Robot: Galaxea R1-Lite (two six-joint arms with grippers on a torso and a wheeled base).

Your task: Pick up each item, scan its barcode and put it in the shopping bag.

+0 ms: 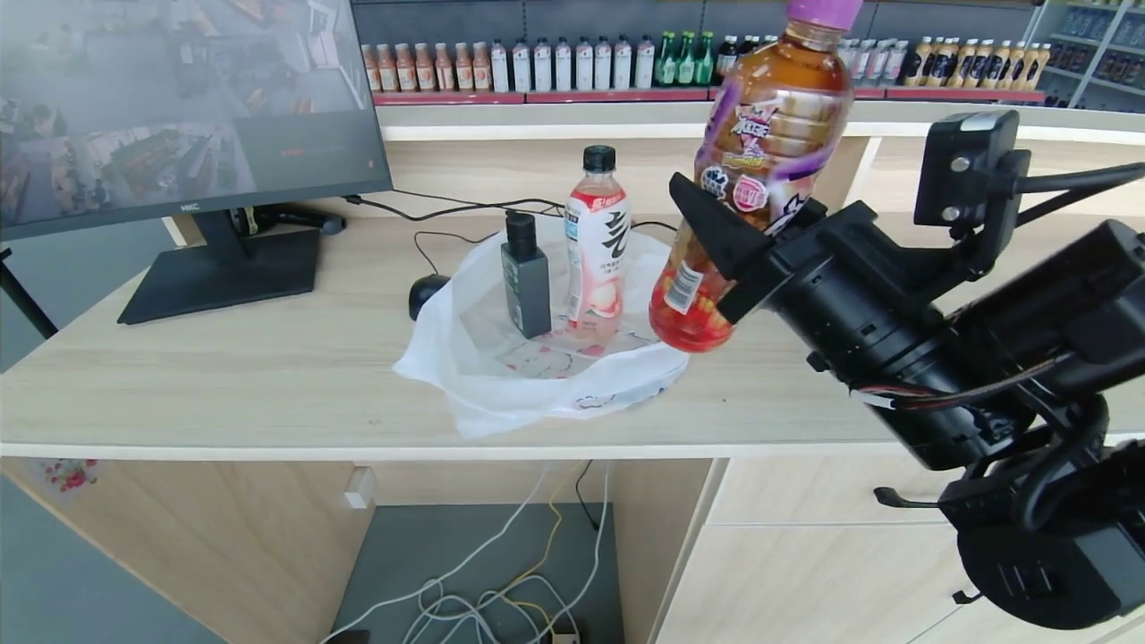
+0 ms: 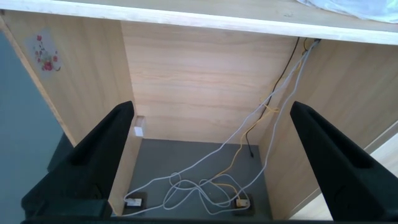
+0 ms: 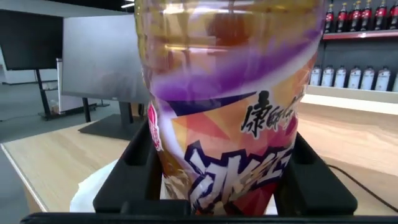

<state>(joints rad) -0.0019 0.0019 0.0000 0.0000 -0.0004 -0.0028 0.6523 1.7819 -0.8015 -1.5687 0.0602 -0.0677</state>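
Note:
My right gripper [image 1: 760,241] is shut on a tea bottle [image 1: 769,143] with a purple cap and purple label, holding it tilted in the air above the right side of the counter; the same tea bottle [image 3: 230,106] sits close between the fingers [image 3: 134,171] in the right wrist view. A white shopping bag [image 1: 465,358] lies spread on the counter. On it stand a pink peach drink bottle [image 1: 595,250] and a dark grey bottle [image 1: 525,277]. My left gripper [image 2: 214,162] is held open higher than the counter top, with nothing between its fingers.
A monitor [image 1: 179,98] on a black stand occupies the counter's left. A black mouse [image 1: 428,293] with its cable lies beside the bag. Shelves of bottles [image 1: 537,64] line the back. Loose cables [image 2: 211,180] lie on the floor under the counter.

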